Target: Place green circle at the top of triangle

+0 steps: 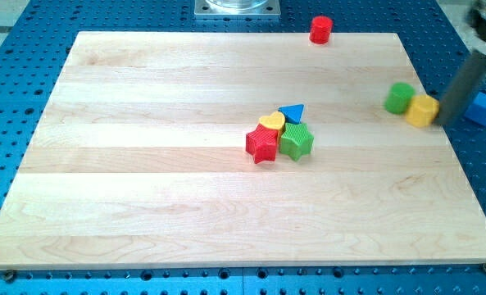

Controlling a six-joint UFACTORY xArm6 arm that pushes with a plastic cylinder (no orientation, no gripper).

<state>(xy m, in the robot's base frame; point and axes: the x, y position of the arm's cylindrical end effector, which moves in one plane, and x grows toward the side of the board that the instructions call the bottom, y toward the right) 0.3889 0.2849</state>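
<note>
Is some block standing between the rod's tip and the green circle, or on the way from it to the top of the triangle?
Yes: the yellow block sits between my tip and the green circle, touching the circle. From the circle to the spot above the blue triangle, no block is visible.

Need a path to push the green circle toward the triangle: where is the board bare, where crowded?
Bare: the stretch between green circle and blue triangle. Crowded: yellow heart, red star and green star below the triangle; yellow block and my tip right of the circle.
</note>
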